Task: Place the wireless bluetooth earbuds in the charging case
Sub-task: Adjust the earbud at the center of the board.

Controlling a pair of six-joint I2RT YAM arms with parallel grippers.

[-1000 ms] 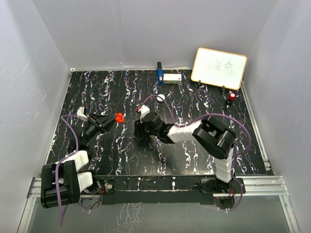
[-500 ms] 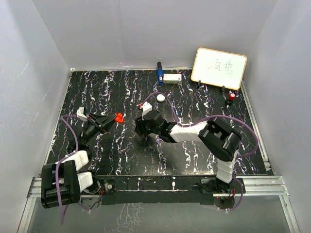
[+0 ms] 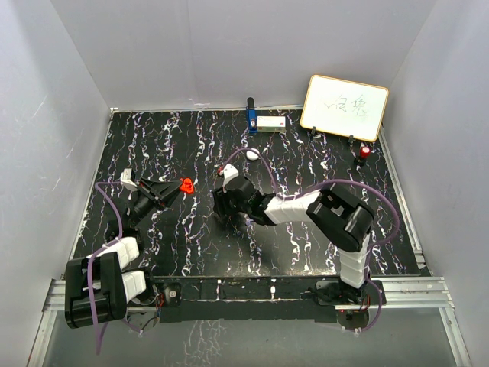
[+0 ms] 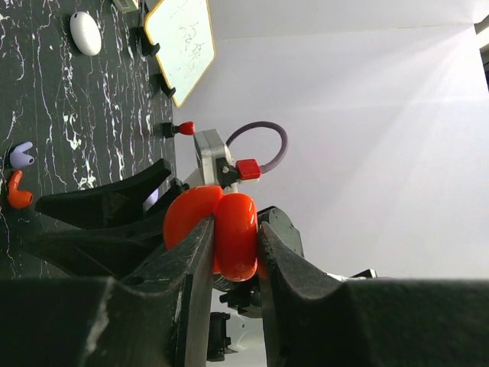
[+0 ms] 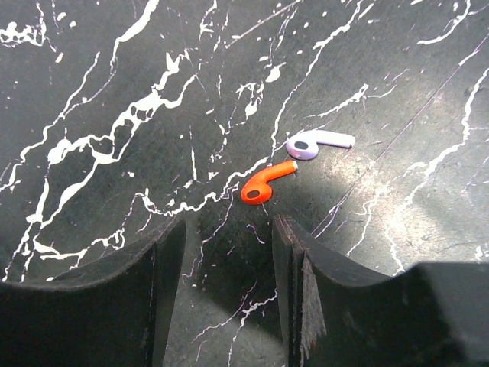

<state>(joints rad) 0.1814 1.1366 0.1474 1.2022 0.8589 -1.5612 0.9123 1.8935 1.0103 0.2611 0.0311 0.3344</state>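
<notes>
- L gripper (image 4: 233, 226): fingers closed tight on the case (image 4: 195, 215), one each side.
- Case: red, two rounded halves side by side. It sits at the L gripper's tip, left of table (image 5: 92, 92) centre in top view.
- R gripper (image 5: 228, 229): right of the case in top view, near but not touching it, and pointed down at the table. Jaws apart, nothing between them.
- Orange bud (image 5: 266, 182): flat on the table, not in the case. It lies on the R-gripper side of the case, just ahead of one R fingertip (image 5: 284, 229).
- Light purple bud (image 5: 319, 142): also on the table and out of the case. It's just beside the orange bud on the side away from the R gripper, very close; can't tell if they touch.
- Both buds show in L wrist view too, on the table well apart from the case. In top view the R arm hides them.
- White pod (image 3: 252, 154): on the table, right of and behind the case in top view.
- Whiteboard (image 3: 344, 107): propped up far right of and behind the case, at the back edge.
</notes>
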